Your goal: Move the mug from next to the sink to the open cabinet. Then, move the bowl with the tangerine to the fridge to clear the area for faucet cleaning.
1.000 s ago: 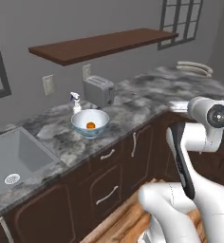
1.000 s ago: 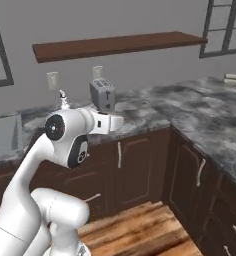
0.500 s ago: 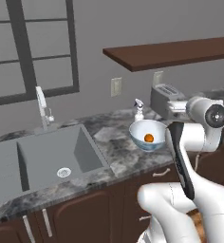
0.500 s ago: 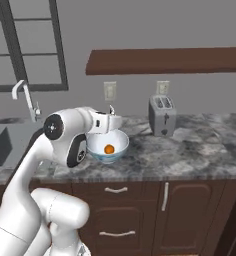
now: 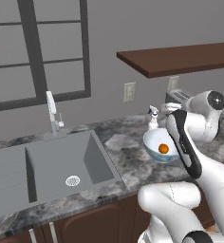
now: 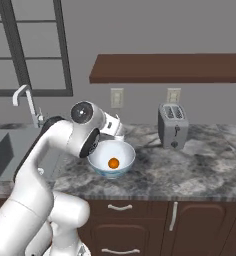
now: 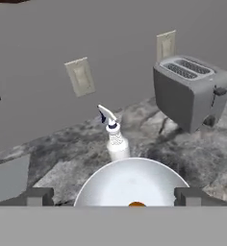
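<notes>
The wide white bowl [image 5: 156, 142] [image 6: 111, 156] [image 7: 130, 182] stands on the marble counter, right of the sink [image 5: 61, 163]. The small orange tangerine [image 5: 163, 148] [image 6: 113, 163] [image 7: 136, 204] lies inside it. My gripper [image 7: 114, 197] hangs open just above the bowl's near rim, one fingertip on each side, with nothing between them. The pale faucet [image 5: 52, 114] [image 6: 27, 102] rises behind the sink. The mug, the open cabinet and the fridge are out of view.
A white spray bottle [image 7: 116, 139] [image 5: 153, 118] stands right behind the bowl. A grey toaster [image 6: 172, 125] [image 7: 190, 91] sits further right along the wall. A dark wooden shelf [image 6: 170, 67] [image 5: 180, 59] hangs overhead. Drawers with short handles [image 6: 120, 207] run below the counter.
The base has driven, so the whole scene has shifted: the faucet came into view, and the bowl is now close under the hand. The gripper stayed open.
</notes>
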Controlling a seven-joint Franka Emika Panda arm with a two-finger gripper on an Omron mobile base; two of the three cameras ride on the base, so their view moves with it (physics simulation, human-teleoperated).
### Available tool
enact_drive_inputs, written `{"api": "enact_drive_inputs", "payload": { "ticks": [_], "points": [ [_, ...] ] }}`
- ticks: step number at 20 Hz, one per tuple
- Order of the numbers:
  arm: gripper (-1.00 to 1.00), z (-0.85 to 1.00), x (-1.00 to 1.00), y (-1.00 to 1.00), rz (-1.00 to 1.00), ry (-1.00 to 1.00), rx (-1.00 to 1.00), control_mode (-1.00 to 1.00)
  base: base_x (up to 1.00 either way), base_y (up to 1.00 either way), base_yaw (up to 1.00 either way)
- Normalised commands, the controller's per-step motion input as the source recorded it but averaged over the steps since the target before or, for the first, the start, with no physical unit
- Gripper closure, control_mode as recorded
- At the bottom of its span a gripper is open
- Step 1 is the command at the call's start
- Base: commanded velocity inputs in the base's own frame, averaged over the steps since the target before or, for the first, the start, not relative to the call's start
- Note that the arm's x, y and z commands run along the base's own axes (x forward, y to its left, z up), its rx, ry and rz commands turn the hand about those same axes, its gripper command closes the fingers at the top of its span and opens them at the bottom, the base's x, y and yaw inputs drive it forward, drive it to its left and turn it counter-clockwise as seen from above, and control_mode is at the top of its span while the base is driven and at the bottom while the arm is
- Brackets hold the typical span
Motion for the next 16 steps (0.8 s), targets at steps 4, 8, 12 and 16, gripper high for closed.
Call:
{"api": "enact_drive_inputs", "payload": {
  "ticks": [4,8,12,16],
  "points": [
    [-1.0,-0.15,-0.03,-0.25,0.24,0.71,0.51,-1.0,0.0,0.0,0.0],
    [-1.0,-0.15,0.16,0.01,-0.04,0.31,0.02,-1.0,0.0,0.0,0.0],
    [-1.0,-0.51,0.0,-0.22,-0.27,0.32,0.0,-1.0,0.0,0.0,0.0],
    [-1.0,-0.84,-0.03,-0.9,-0.26,0.04,0.0,-1.0,0.0,0.0,0.0]
  ]
}}
